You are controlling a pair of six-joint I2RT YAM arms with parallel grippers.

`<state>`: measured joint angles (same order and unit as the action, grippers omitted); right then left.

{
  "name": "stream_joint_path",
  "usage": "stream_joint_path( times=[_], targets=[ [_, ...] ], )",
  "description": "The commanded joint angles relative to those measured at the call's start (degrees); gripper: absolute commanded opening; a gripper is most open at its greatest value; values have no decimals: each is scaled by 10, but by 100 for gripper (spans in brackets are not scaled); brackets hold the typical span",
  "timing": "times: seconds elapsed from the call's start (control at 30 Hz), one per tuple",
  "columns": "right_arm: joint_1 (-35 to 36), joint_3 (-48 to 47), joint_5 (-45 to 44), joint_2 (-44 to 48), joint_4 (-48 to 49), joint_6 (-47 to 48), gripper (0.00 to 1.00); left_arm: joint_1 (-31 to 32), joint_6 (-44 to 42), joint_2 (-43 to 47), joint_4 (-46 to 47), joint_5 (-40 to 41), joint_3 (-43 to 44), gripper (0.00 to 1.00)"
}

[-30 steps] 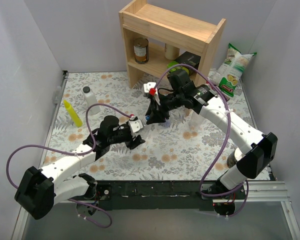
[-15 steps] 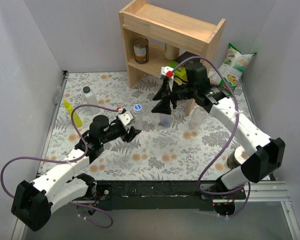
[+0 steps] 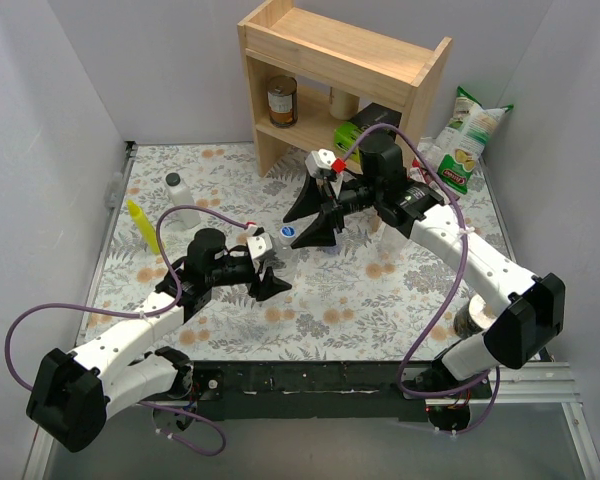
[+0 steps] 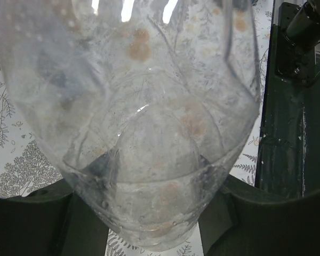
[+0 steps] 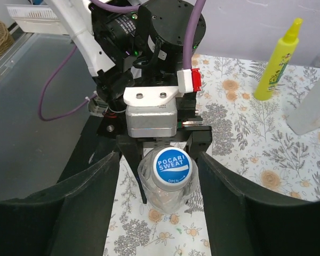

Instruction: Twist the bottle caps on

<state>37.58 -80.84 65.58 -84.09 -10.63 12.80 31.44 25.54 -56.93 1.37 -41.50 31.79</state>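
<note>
My left gripper [image 3: 271, 264] is shut on a clear bottle [image 3: 277, 247], which stands tilted over the table. The bottle fills the left wrist view [image 4: 133, 122], with my dark fingers [image 4: 37, 224] against its lower sides. A blue cap [image 3: 287, 233] marked POCARI SWEAT [image 5: 170, 166] sits on its neck. My right gripper [image 3: 298, 228] is wide open, its jaws on either side of the cap without touching it [image 5: 159, 210]. A bluish bottle [image 3: 332, 246] stands half hidden behind the right gripper. A third clear bottle [image 3: 388, 226] is partly hidden by the right arm.
A wooden shelf [image 3: 330, 60] holding a can [image 3: 282, 100] stands at the back. A white bottle with a dark cap [image 3: 180, 195] and a yellow squeeze bottle [image 3: 145, 225] stand at the left. A snack bag [image 3: 470, 135] leans at the back right.
My left gripper has carried the capped bottle right and nearer. My right gripper rose, then swung left, and its open jaws now flank the cap.
</note>
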Motion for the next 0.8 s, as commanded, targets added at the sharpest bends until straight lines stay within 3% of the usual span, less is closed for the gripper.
stream_joint_path(
  times=[0.0,0.27,0.53,0.67,0.77],
  targets=[
    [3,-2,20,0,35,-15,66,-2,-8,9,6,-20,21,0],
    [3,17,2,-11,88,-70,55,-2,-13,8,12,-19,21,0],
    [4,20,-5,-19,84,-78,52,-2,-12,9,21,-15,18,0],
    [6,24,-8,-21,91,-87,40,-2,-8,9,28,-10,16,0],
    [10,29,-20,-25,83,-88,24,-2,-2,9,41,4,14,0]
  ],
)
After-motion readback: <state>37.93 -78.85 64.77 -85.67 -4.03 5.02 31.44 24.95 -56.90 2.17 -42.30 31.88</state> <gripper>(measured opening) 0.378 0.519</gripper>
